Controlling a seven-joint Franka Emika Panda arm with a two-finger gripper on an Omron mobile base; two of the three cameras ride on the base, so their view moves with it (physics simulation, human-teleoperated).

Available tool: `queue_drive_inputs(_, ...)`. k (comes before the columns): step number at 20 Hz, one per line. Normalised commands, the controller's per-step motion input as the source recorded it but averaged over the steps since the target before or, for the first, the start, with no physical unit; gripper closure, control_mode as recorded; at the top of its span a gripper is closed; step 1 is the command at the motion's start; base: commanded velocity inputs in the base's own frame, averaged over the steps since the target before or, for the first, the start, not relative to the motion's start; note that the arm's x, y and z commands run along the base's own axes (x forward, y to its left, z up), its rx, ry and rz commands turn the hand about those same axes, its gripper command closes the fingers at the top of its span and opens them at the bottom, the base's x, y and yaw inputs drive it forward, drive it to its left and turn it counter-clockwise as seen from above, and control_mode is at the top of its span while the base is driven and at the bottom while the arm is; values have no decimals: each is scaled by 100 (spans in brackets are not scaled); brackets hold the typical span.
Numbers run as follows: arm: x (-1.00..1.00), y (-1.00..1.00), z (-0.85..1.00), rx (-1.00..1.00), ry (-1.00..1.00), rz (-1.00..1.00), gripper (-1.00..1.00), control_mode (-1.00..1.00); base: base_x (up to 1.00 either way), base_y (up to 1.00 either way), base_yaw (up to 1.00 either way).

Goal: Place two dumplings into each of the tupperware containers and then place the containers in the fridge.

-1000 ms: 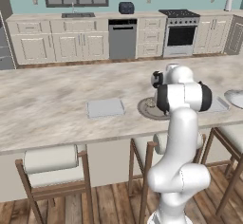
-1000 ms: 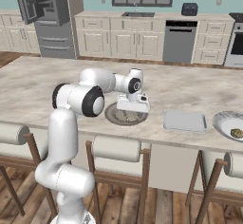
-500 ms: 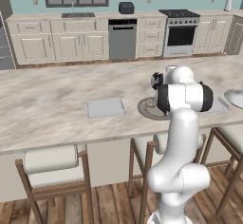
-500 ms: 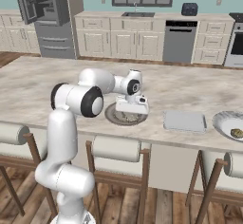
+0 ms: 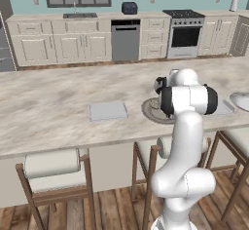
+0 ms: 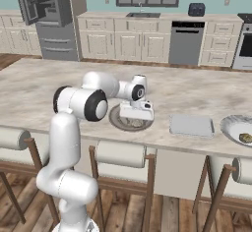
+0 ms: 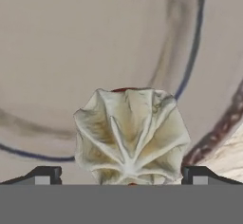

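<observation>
White glossy arm [image 5: 182,141], thick rounded tube segments, lower right of left base frame; lower left of right base frame. Bulbous white base link near floor. Black disc caps at elbow and wrist joints, dark seams between links. White boxy hand block [image 6: 136,111] centre of right base frame, small dark round spot on wrist housing. Two small dark finger tips [image 7: 45,174] at bottom corners of hand frame, each with pale grey inset.

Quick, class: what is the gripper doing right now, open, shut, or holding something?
Gripper: open, fingertips either side of a dumpling on the plate, not yet gripping it.
</observation>
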Motion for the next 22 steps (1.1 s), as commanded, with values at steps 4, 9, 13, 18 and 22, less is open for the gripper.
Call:
queue_drive_inputs(4,0,0,-19,0,0,0,-100,-100,0,0,0)
queue_drive_inputs(9,2,0,-8,0,-2,0,-100,-100,0,0,0)
queue_drive_inputs(13,4,0,0,0,-5,0,-100,-100,0,0,0)
queue_drive_inputs(18,5,0,-6,0,-3,0,-100,-100,0,0,0)
queue_drive_inputs(22,0,0,-10,0,0,0,100,-100,0,0,0)
